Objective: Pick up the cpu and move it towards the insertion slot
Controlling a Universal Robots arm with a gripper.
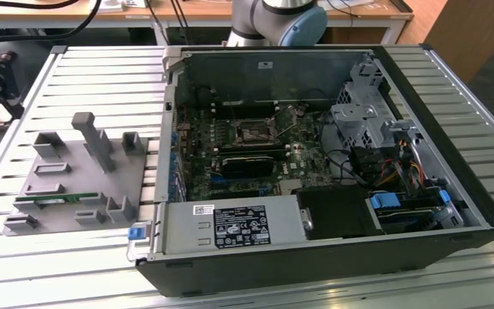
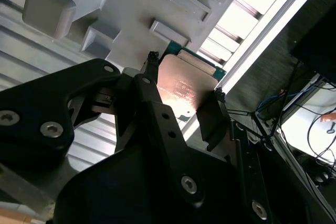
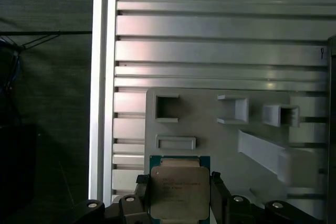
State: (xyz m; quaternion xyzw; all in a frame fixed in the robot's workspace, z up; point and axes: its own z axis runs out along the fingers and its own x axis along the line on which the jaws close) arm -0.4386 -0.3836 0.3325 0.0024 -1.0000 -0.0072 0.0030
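Observation:
In both wrist views my gripper (image 3: 179,190) (image 2: 186,77) is shut on the cpu (image 3: 179,195) (image 2: 184,90), a flat square chip with a silvery top and a thin green rim. One black finger (image 3: 140,192) presses each side edge. The chip is held up in the air, clear of the grey fixture plate (image 3: 210,119) (image 2: 131,3). In the exterior view the insertion slot (image 1: 254,132), a square black socket with a metal frame, lies on the motherboard inside the open computer case (image 1: 316,257), far from the fixture plate (image 1: 75,187).
The slatted metal table (image 1: 101,77) carries the fixture plate with upright pegs (image 1: 92,138) and a green memory stick (image 1: 49,199). Case walls ring the motherboard. A long black card (image 1: 247,164) lies just below the socket; a drive cage (image 1: 367,122) and cables (image 1: 401,170) stand at the exterior view's right.

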